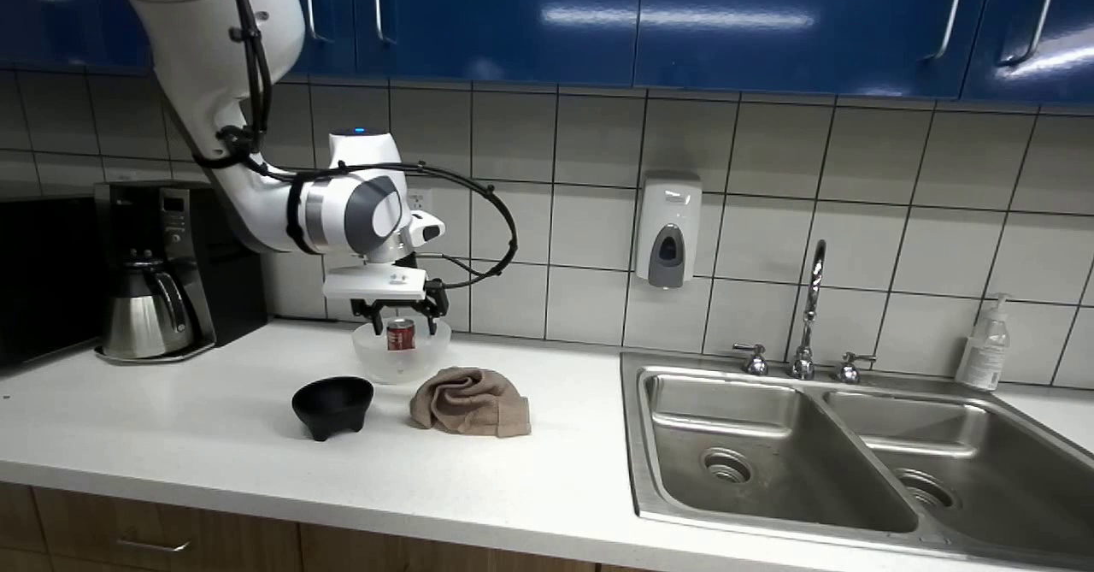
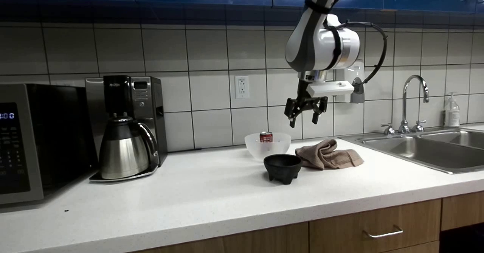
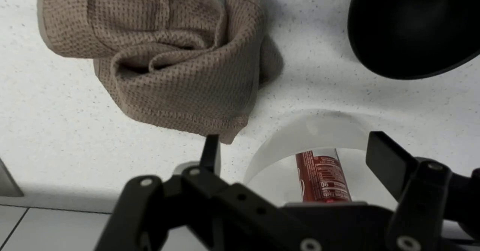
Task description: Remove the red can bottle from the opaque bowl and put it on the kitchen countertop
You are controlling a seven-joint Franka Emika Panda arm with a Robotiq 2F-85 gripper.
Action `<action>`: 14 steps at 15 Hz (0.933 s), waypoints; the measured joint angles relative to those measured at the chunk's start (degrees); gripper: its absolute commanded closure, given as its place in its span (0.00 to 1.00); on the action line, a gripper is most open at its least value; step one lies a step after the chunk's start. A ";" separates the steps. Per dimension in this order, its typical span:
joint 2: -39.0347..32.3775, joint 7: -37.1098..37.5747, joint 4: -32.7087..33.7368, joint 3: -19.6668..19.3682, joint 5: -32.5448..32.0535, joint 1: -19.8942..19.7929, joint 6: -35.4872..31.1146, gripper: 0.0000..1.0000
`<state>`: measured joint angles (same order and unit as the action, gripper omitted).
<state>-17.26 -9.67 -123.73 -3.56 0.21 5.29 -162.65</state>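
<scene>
The red can (image 1: 401, 335) stands inside the frosted white bowl (image 1: 402, 368) near the back wall, its top about level with the rim. In an exterior view the can (image 2: 266, 137) and bowl (image 2: 261, 152) show too. My gripper (image 2: 303, 122) is open and empty, above the bowl and apart from it. In the wrist view the gripper (image 3: 293, 146) has its fingers wide apart. The can (image 3: 323, 178) lies between them in the picture, inside the bowl (image 3: 318, 131), its lower part in the picture hidden by the gripper body. The white countertop (image 1: 564, 478) lies below.
A black footed bowl (image 1: 333, 405) stands in front of the frosted bowl. A crumpled brown towel (image 1: 470, 405) lies close beside it. A metal sink (image 1: 637, 435) is set in the counter. A coffee maker (image 2: 124, 139) and microwave (image 2: 11, 147) stand at the far end. A tiled wall is behind.
</scene>
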 measured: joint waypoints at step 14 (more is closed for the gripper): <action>-17.16 8.09 25.50 1.18 -0.64 1.70 10.37 0.00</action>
<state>-34.43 -1.58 -98.23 -2.38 -0.43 6.99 -152.28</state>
